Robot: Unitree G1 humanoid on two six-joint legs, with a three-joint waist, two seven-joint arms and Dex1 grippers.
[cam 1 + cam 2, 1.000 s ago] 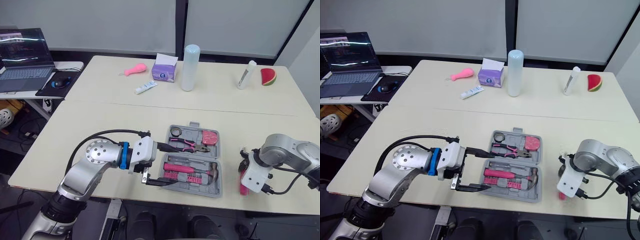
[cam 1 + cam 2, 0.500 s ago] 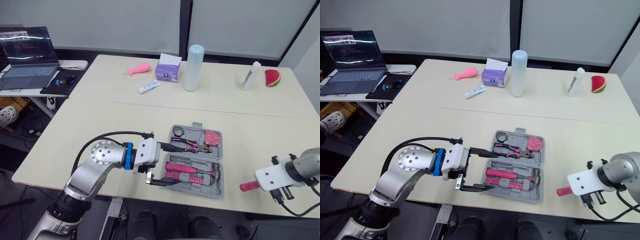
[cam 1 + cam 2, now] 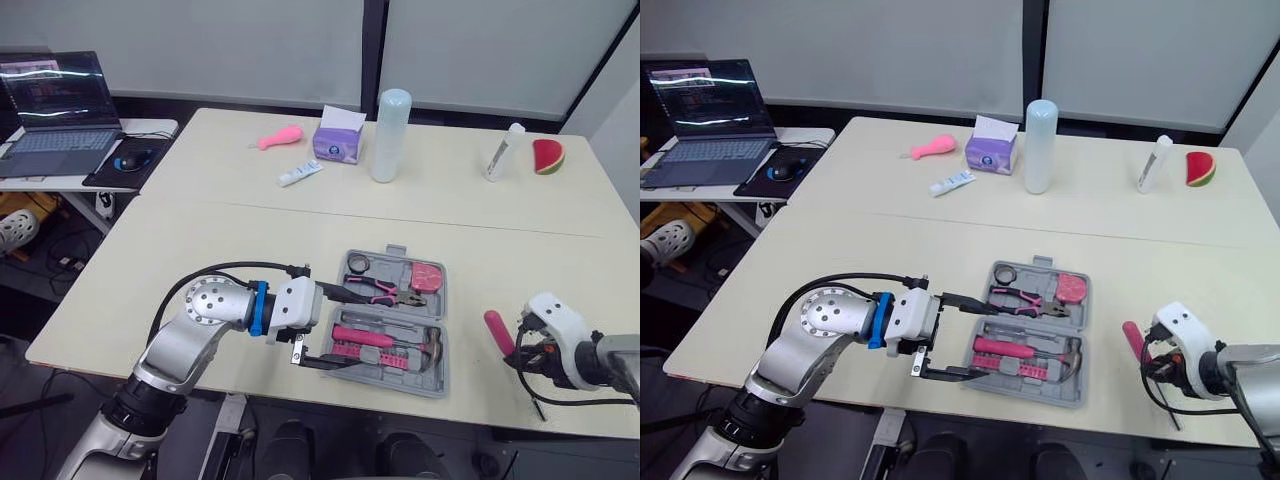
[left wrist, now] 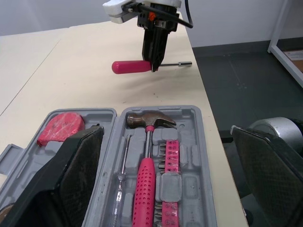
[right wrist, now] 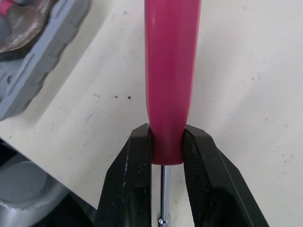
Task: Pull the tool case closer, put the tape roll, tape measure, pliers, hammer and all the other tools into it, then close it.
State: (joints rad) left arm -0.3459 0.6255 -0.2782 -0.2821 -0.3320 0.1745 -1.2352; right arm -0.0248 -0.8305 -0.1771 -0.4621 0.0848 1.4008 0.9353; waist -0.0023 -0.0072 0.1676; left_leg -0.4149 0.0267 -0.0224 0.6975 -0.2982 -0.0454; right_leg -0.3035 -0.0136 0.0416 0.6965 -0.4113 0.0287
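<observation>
Beside the open grey plastic tool case [image 3: 390, 325] on the beige table [image 3: 250, 240], our right gripper [image 5: 166, 133] pinches the pink-handled screwdriver [image 5: 173, 71] by its handle end, seemingly for loading, while our left gripper [image 3: 350, 330], spread wide, hovers above the case's left edge.

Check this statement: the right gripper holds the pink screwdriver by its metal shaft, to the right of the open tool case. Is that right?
Not quite. The right gripper clamps the screwdriver by the end of its pink handle, not by its metal shaft, as the right wrist view shows. It is to the right of the open tool case.
</observation>
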